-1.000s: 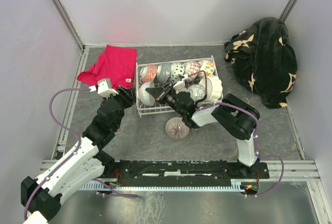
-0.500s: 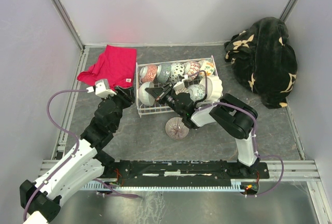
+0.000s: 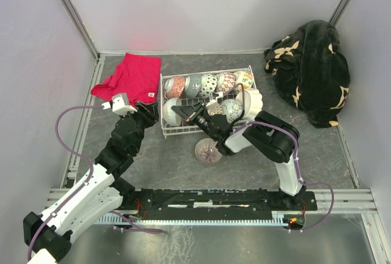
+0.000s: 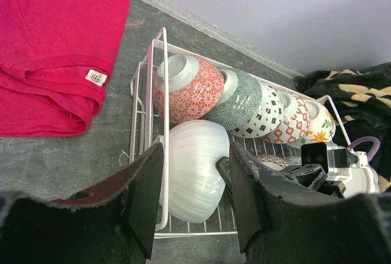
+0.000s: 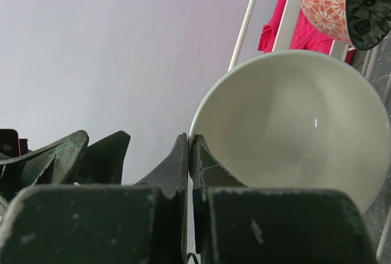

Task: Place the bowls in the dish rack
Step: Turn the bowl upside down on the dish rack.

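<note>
My right gripper [image 5: 189, 140] is closed on the white bowl's [image 5: 293, 129] thin glazed rim, to stand it on edge in the dish rack's [image 4: 148, 80] near row. My left gripper [image 4: 194, 160] stands apart and empty at the rack's left end. Glossy patterned bowls [image 4: 244, 102] line the rack's far row. Another bowl [image 3: 209, 150] lies just outside its near side.

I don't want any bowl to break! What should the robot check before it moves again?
1. Right gripper shut with the white bowl's rim between its jaws: ok.
2. Left gripper open and empty: ok.
3. White bowl inside the rack: ok.
4. Every bowl loaded: not ok, a loose bowl sits on the table in front of the rack.
5. Room in the rack for the loose bowl: cannot tell.
</note>
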You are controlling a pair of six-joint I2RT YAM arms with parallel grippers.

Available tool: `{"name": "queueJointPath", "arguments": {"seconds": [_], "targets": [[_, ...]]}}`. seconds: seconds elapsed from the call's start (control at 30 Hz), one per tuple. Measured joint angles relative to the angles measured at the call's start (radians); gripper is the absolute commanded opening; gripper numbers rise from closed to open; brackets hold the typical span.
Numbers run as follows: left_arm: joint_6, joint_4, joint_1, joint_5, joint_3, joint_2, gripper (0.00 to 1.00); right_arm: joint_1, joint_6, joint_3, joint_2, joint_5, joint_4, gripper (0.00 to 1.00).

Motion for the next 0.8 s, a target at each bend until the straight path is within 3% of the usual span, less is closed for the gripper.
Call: {"name": "queueJointPath", "arguments": {"seconds": [0.53, 0.8], "targets": [[0.000, 0.000, 0.000, 0.000, 0.000, 0.005, 0.54, 0.001, 0.010, -0.071, -0.043, 0.000, 0.019, 0.02], [0.000, 0.000, 0.000, 0.000, 0.000, 0.005, 0.54, 0.002, 0.046, -0.079, -0.095, 0.013, -0.089, 0.04]]}}
